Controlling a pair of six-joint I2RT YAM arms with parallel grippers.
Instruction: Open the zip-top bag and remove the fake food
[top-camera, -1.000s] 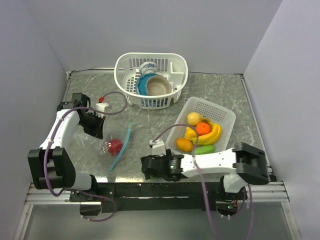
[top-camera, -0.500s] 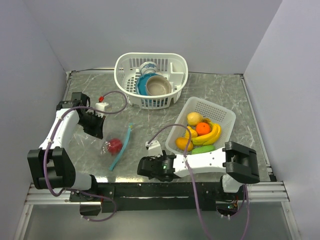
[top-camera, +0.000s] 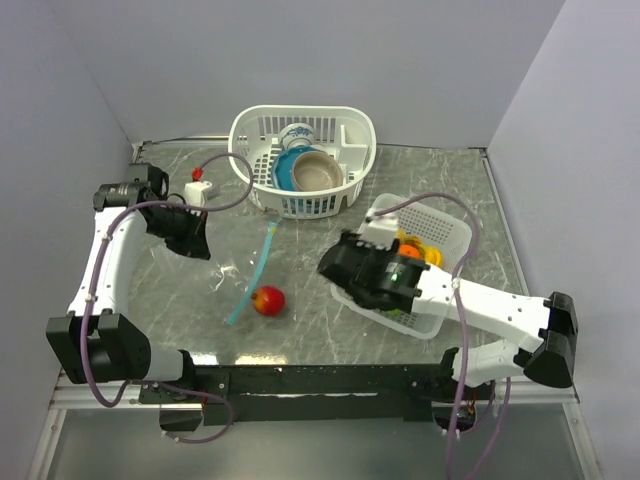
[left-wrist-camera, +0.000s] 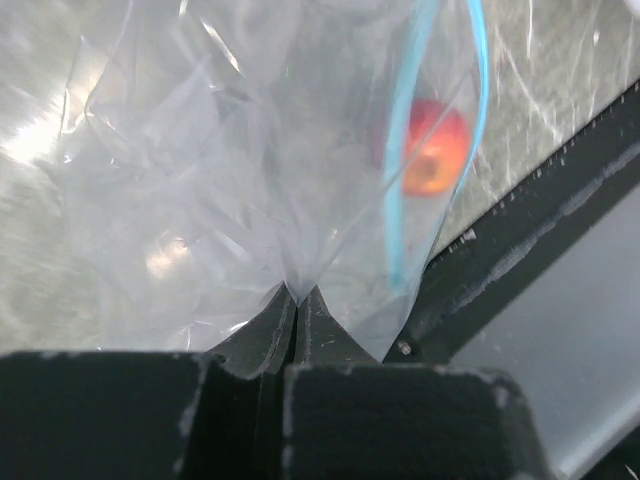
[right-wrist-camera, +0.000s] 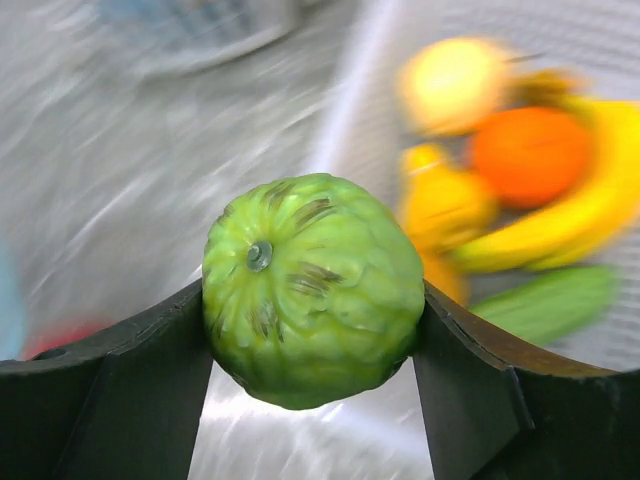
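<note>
Zip-top bag (left-wrist-camera: 250, 180) is pinched at its plain edge by your left gripper (left-wrist-camera: 297, 305), fingers pressed together on the film — it stretches straight away from them, and the red apple (left-wrist-camera: 432, 150) lies at the far zip end. Your right gripper (right-wrist-camera: 312, 300) clamps a green fruit (right-wrist-camera: 300, 265).

Clear zip-top bag (left-wrist-camera: 230, 180) hangs crumpled, red apple (top-camera: 267, 300) at its teal strip (top-camera: 256, 272) (inside or out, unclear); ridged green fruit (right-wrist-camera: 312, 290) held aloft.
</note>
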